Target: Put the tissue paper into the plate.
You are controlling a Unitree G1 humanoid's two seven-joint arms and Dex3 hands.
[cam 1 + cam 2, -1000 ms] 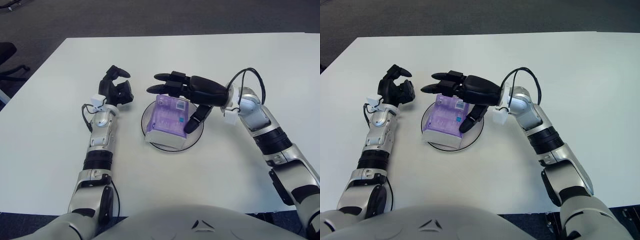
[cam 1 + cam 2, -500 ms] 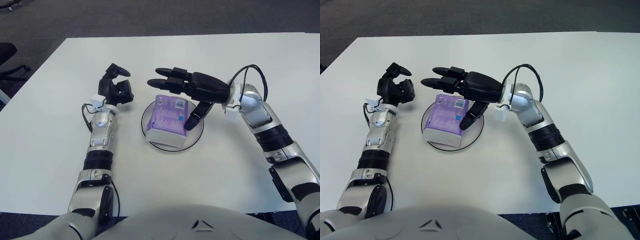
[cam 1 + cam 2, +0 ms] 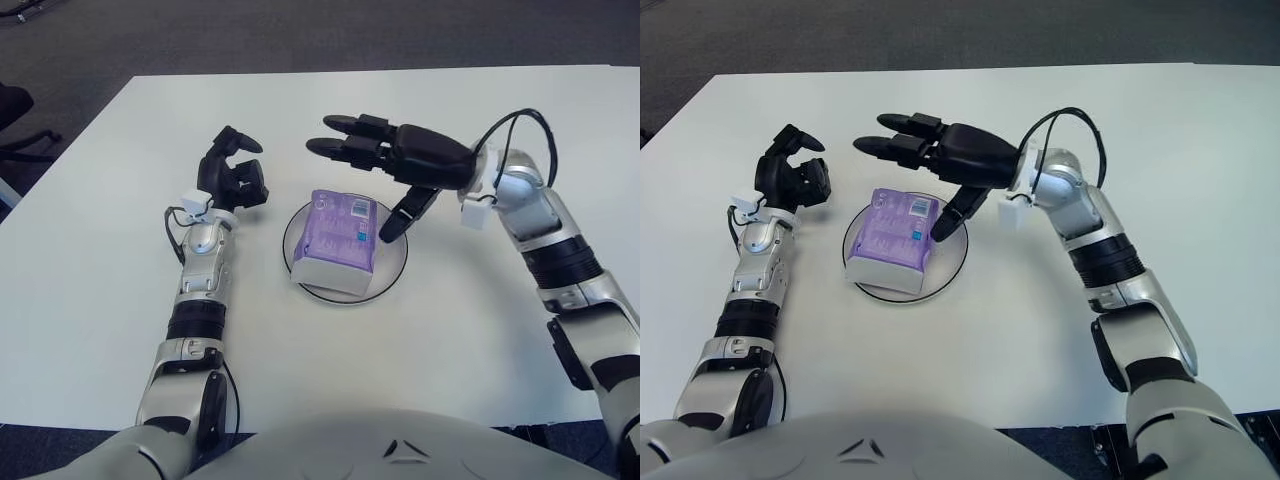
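Above the plate's far rim, the right hand's fingers (image 3: pixel 350 150) are spread wide and holding nothing, thumb angled down beside the tissue pack's right edge but clear of it. That right hand (image 3: pixel 400 165) hangs open over the scene, wrist trailing off to the right.

The tissue pack (image 3: pixel 341 240) lies flat in the plate (image 3: pixel 392 270), purple wrapper up, its near end poking over the front rim. By the look of it, a light, squashy thing: soft paper in slick film, nothing fragile, but the wrapper could slide under hard fingertips. If it needs another nudge, I'd pinch it across the short sides, where the pack gives a little and the film bunches.

Compared with a second ago, the right hand has lifted and pulled back to the right; the thumb then sat against the pack's right side and is now off it. The pack has barely shifted.

Out on the left, the left hand (image 3: pixel 232 178) shows just beside the plate, fingers curled, empty, above the white surface (image 3: pixel 100 300).
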